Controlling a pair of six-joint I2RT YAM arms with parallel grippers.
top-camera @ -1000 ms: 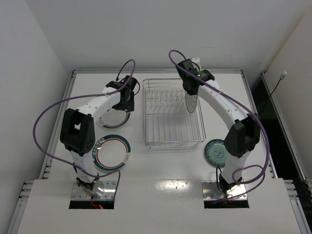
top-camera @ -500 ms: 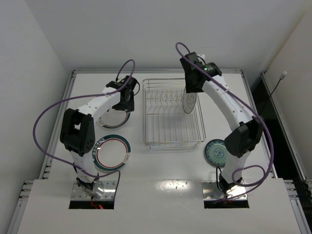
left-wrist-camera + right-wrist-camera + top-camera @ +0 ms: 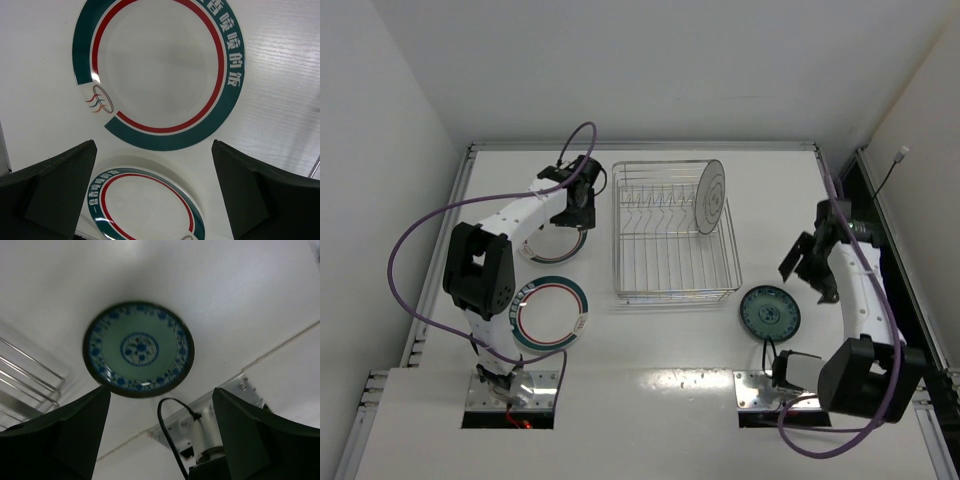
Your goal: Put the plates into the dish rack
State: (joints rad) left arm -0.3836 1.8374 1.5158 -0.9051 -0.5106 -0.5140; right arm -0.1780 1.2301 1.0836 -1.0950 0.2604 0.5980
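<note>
Grey plate (image 3: pixel 709 196) is in the rack (image 3: pixel 670 288); your right gripper (image 3: pixel 159 392), wide and empty like the left gripper (image 3: pixel 154 146), hangs over the teal plate (image 3: pixel 138 349): lower, pinch its rim.

Dish rack (image 3: pixel 675 235) mid-table (image 3: pixel 650 345). Upright plate (image 3: pixel 709 197) in rack, right rear, among tines. Far plate (image 3: pixel 558 246) left of rack. Near plate (image 3: pixel 552 313) left of rack's front corner. Small plate (image 3: pixel 769 311) right of rack's front right corner. My left gripper (image 3: pixel 578 212) above far plate. My right gripper (image 3: pixel 807 268) right of rack, near small plate.
</note>
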